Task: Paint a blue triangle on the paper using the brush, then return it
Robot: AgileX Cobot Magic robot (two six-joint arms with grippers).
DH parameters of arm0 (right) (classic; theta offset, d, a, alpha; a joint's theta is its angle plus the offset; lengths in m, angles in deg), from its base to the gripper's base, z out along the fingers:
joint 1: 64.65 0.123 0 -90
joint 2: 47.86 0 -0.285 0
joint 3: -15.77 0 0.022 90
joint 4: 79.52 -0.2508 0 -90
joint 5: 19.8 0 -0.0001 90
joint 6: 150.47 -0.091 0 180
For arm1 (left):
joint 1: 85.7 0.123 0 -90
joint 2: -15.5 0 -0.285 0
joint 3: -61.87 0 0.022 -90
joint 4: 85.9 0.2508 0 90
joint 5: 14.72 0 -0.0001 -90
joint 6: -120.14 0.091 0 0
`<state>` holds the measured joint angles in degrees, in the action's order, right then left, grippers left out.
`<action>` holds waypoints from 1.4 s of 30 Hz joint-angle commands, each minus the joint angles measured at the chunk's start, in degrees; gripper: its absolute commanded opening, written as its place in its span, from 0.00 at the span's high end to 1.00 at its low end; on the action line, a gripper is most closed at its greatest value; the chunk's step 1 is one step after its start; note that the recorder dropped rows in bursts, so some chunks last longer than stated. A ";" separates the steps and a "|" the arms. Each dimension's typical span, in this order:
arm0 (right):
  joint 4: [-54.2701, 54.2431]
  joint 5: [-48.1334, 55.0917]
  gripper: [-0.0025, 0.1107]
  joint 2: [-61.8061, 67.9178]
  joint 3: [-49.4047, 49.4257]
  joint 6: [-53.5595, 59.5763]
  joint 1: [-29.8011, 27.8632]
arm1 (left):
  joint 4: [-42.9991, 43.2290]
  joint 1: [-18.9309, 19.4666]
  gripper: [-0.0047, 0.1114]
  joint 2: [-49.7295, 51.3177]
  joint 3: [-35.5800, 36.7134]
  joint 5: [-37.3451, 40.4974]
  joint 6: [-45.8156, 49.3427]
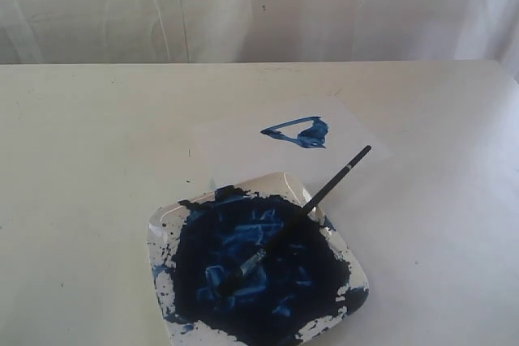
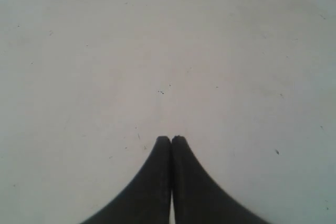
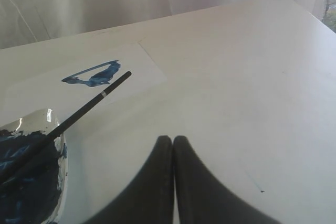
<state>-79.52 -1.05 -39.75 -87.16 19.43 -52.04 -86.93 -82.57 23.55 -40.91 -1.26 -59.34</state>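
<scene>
Right wrist view, right fingers (image 3: 160,182) closed, empty — brush (image 3: 89,106) well apart, on plate (image 3: 39,118), left fingers (image 2: 155,182) closed.

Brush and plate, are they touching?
Touching. The exterior view shows the brush lying across the plate, its tip in the paint.

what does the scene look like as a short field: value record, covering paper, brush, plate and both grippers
paper: flat on the table, beyond the plate
blue triangle: painted on the paper, one corner thickly filled
plate: white, mostly covered in dark blue paint
brush: lying on the plate, bristles in the paint, handle sticking out over the rim toward the paper
left gripper: shut, empty, over bare table
right gripper: shut, empty, apart from the brush
</scene>
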 commanded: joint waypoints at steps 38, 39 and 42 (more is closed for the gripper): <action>0.00 -0.57 0.98 -0.32 0.15 -0.21 0.06 | -0.02 -3.26 0.96 -0.26 0.00 -0.15 -0.03; 0.00 -0.57 0.98 -0.32 0.15 -0.21 0.06 | -0.02 -3.26 0.96 -0.26 0.00 -0.15 -0.03; 0.00 -0.57 0.98 -0.32 0.15 -0.21 0.06 | -0.02 -3.26 0.96 -0.26 0.00 -0.15 -0.03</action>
<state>-79.52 -1.05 -39.75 -87.16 19.43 -52.04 -86.56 -85.44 23.55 -40.91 -1.26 -59.34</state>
